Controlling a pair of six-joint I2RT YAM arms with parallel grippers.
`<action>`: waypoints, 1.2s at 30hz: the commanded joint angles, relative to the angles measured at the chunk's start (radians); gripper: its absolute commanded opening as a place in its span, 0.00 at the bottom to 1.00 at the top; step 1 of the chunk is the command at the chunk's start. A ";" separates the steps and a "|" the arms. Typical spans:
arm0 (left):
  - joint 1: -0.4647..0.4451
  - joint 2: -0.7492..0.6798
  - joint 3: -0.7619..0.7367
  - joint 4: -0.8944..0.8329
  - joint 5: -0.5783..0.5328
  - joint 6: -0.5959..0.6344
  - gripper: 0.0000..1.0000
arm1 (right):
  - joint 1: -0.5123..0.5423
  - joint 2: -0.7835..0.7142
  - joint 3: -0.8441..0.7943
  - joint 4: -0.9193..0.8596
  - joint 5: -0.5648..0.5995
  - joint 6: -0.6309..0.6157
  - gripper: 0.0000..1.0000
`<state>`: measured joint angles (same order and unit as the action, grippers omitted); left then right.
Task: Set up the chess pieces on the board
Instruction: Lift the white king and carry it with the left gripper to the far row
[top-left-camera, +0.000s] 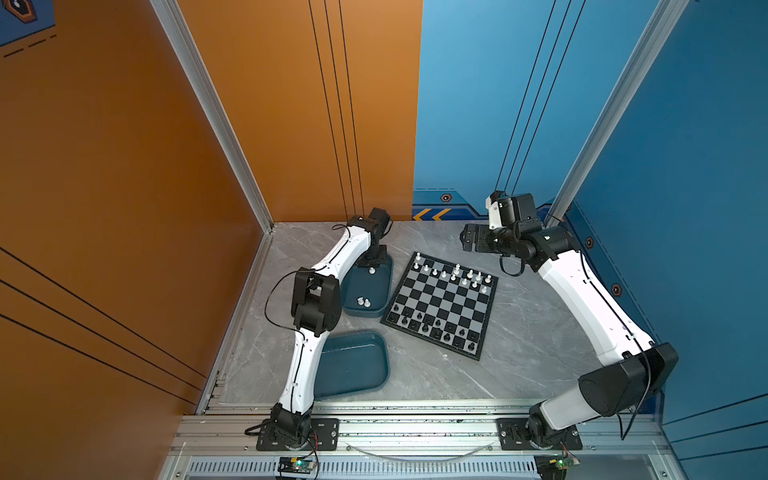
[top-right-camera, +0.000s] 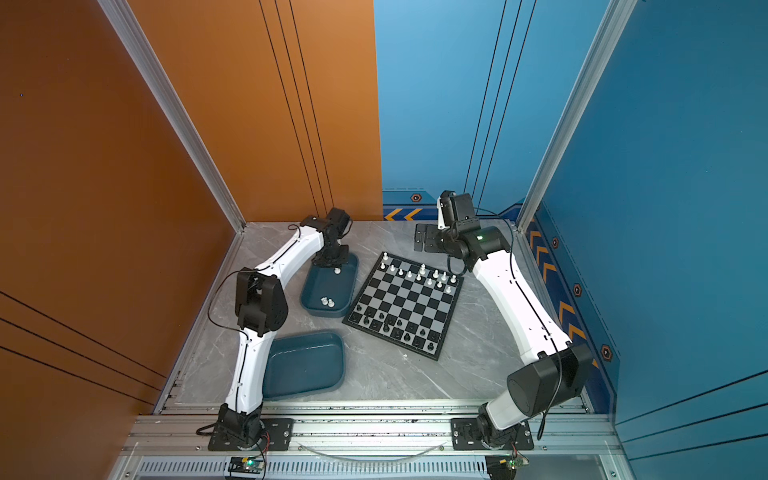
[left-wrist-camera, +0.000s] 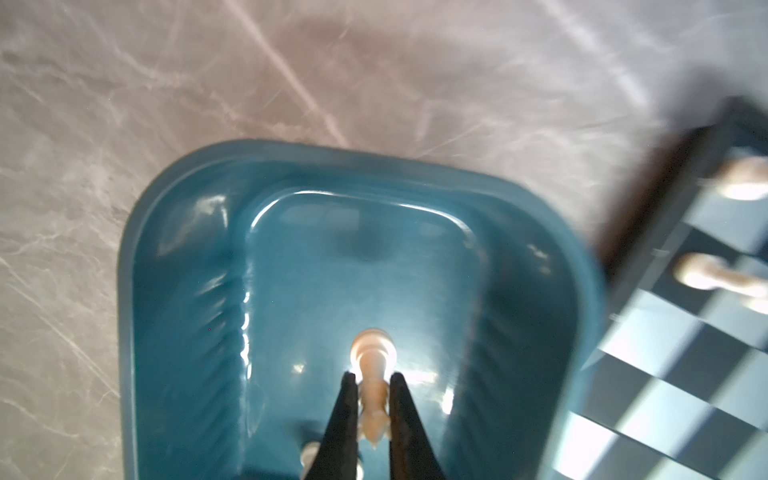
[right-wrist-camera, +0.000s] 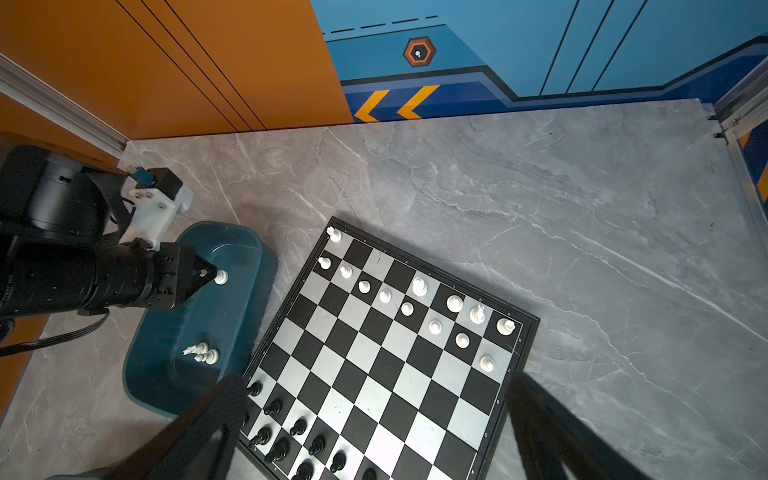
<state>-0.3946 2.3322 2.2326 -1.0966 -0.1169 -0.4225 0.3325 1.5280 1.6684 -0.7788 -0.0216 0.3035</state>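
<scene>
The board (top-left-camera: 446, 301) (top-right-camera: 405, 301) (right-wrist-camera: 374, 353) lies turned at an angle mid-table. White chess pieces (top-left-camera: 455, 274) stand along its far rows and black ones (top-left-camera: 436, 330) along its near rows. My left gripper (left-wrist-camera: 372, 376) (top-left-camera: 372, 265) (right-wrist-camera: 210, 274) reaches into the far teal tray (top-left-camera: 368, 291) (left-wrist-camera: 291, 270) and is shut on a white piece (left-wrist-camera: 373, 395) (right-wrist-camera: 221, 276), base pointing down. Whether the base touches the tray floor I cannot tell. Two more white pieces (top-left-camera: 363, 302) (right-wrist-camera: 203, 353) lie at the tray's near end. My right gripper (right-wrist-camera: 374, 376) (top-left-camera: 467, 241) hangs open above the board's far right, holding nothing.
A second teal tray (top-left-camera: 353, 365) (top-right-camera: 305, 365) with nothing in it sits near the front, partly under the left arm. Orange and blue walls close in the marble table (top-left-camera: 519, 353) at the back and sides. A metal rail runs along the front.
</scene>
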 joint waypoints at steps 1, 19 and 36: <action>-0.057 -0.035 0.086 -0.055 0.006 0.007 0.11 | -0.009 -0.051 -0.029 -0.024 0.011 0.003 1.00; -0.237 0.277 0.457 0.151 0.069 -0.025 0.10 | -0.068 -0.235 -0.139 -0.063 0.015 0.024 1.00; -0.303 0.343 0.430 0.378 0.126 -0.031 0.13 | -0.134 -0.267 -0.110 -0.115 0.007 0.002 1.00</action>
<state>-0.6880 2.6377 2.6709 -0.7502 -0.0135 -0.4526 0.2066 1.2881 1.5398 -0.8577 -0.0219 0.3134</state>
